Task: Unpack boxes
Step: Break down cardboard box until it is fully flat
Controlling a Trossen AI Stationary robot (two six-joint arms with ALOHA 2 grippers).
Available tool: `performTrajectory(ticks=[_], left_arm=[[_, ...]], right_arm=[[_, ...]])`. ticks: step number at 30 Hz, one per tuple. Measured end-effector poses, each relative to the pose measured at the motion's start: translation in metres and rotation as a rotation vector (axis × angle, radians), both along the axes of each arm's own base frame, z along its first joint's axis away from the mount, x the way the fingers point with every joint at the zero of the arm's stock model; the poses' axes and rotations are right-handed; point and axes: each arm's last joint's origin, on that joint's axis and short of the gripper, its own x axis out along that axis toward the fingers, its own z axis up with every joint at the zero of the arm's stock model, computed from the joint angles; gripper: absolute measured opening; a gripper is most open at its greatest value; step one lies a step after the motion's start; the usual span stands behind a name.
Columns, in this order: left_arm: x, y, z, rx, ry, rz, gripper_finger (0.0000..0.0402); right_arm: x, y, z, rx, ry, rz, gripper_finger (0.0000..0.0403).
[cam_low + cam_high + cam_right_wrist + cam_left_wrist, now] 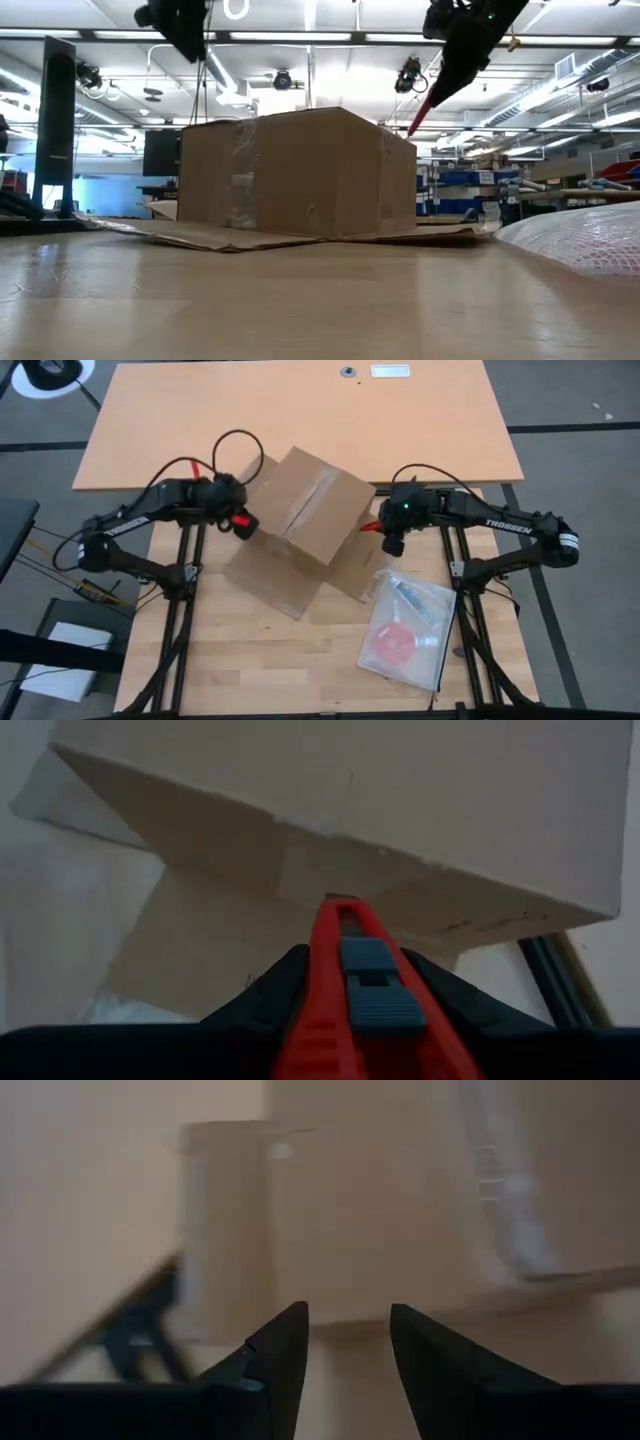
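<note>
Carton (312,510) sits upside down mid-worktop (240,650), closed base up, flaps splayed flat on the wood around it. Clear plastic bag (408,628) with a pink round item and small parts lies on the worktop just beside the flap on the right arm's side, fully outside the box. My read: contents are out, main unpack step looks done; whether anything remains under the carton can't be seen. Left to do, probably: lift or clear the empty carton, confirm nothing is trapped underneath

Left gripper (243,523): hovering above the worktop at the carton's left side, near its upper edge, not touching as far as the high view shows. Left wrist view shows jaws part open with a clear gap, nothing between them, carton wall straight ahead

Right gripper (392,538): hovering at the carton's right side, close to the corner, above the splayed flap. Jaws clamped on a red utility knife (345,990) with a grey slider, tip pointing at the carton's top edge near the corner. In the low view the red tool angles down toward the top corner of the box with a gap visible, so no contact

Carton sits between the two grippers, neither holding it
</note>
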Motion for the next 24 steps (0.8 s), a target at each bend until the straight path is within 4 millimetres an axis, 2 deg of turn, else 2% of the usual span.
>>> performTrajectory(ticks=[5,11,17,24], left_arm=[[0.002,0.025,-0.031,0.028,0.101,0.027,0.0156],[0.003,0.037,-0.080,-0.125,0.147,0.020,0.0156],[0.009,0.018,-0.103,-0.426,0.070,-0.054,0.0156],[0.024,-0.019,-0.104,-0.651,-0.048,-0.037,0.0156]], right_arm=[[0.002,0.001,-0.001,0.043,-0.013,-0.017,0.0132],[0.002,0.001,-0.002,0.062,-0.011,-0.045,0.0132],[0.002,0.000,-0.002,0.039,-0.005,-0.068,0.0132],[0.000,-0.005,-0.002,-0.004,0.013,-0.066,0.0132]])
